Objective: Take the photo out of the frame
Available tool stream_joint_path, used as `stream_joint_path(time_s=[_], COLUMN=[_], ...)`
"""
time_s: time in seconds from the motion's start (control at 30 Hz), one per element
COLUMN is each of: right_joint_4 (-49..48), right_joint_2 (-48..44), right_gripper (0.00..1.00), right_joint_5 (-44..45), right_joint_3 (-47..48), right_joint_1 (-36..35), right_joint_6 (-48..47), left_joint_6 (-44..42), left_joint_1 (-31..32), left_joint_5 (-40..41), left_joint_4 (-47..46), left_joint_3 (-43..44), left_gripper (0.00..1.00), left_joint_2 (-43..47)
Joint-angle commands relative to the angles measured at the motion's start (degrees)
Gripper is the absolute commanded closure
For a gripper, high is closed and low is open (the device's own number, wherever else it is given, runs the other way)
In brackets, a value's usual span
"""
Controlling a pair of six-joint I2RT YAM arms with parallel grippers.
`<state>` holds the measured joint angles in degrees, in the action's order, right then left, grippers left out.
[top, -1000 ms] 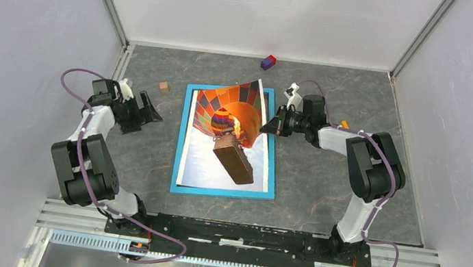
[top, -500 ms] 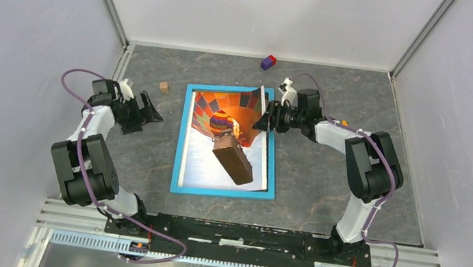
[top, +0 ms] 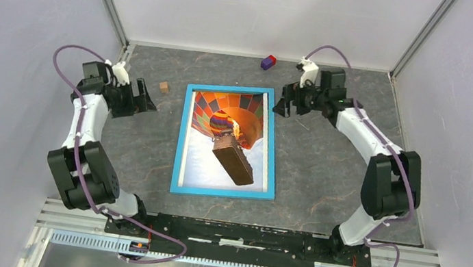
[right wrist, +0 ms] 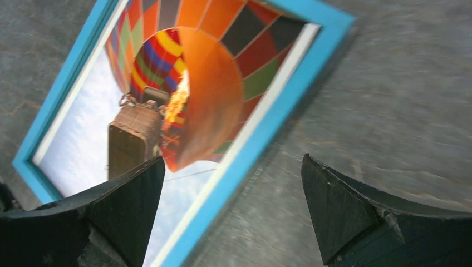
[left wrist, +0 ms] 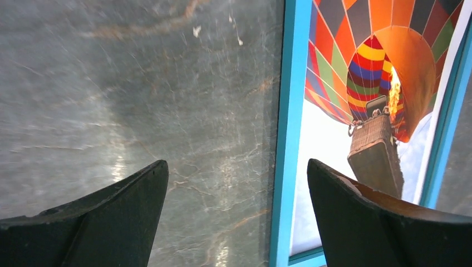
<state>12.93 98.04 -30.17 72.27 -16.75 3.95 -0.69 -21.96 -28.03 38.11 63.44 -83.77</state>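
The frame lies flat mid-table with its bright-blue border up. The photo, a colourful hot-air balloon with a brown basket against sky, lies flat inside that border. My right gripper hovers open just beyond the frame's far right corner and holds nothing. In the right wrist view the blue border and the photo show between and beyond my spread right gripper. My left gripper is open to the left of the frame. In its wrist view my left gripper frames bare table and the frame's left border.
A purple-and-red block sits near the back wall. A small wooden cube rests between the left gripper and the frame's far left corner. White walls close in the table on three sides.
My right gripper opened, let go of the photo's lifted far right corner and drew back to the far right. The curled photo dropped flat into the frame. The left arm shifted slightly farther back.
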Motion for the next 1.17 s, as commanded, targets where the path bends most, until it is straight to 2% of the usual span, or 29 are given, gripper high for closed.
stream_joint_path(time_s=[0.0,0.17,0.3,0.4,0.53,0.77,0.93,1.13], right_joint_4=[6.0,9.1,9.2,8.4,7.0,1.7,-1.7,-1.1], right_joint_2=[-5.0,-11.7,-18.5,-22.2,-24.4,-25.4,-26.3,-27.8], right_gripper=[0.02,0.02,0.02,0.02,0.02,0.02,0.02,0.02], right_joint_5=[0.4,0.5,-2.3,-4.8,-7.6,-5.8,-5.9,-5.6], right_joint_3=[4.6,3.0,-4.8,-11.6,-19.2,-30.2,-34.9,-34.4], right_joint_1=[5.5,10.4,16.3,21.5,28.0,30.1,30.1,30.2], right_joint_6=[-9.3,-16.4,-20.1,-22.7,-26.0,-29.9,-29.6,-29.0], left_joint_6=[-10.4,-16.7,-17.4,-16.5,-13.7,-12.3,-12.4,-11.4], left_joint_1=[-0.2,1.4,8.0,12.3,17.5,17.9,17.9,17.9], left_joint_5=[3.1,3.5,6.4,7.1,12.2,11.9,13.0,13.6], left_joint_4=[5.1,12.7,15.2,14.0,8.2,2.1,0.5,1.2], left_joint_3=[7.1,17.8,22.6,19.4,9.2,-3.1,-6.5,-5.3], left_gripper=[0.00,0.00,0.00,0.00,0.00,0.00,0.00,0.00], left_joint_2=[4.2,3.6,2.9,3.7,5.9,8.3,9.0,9.9])
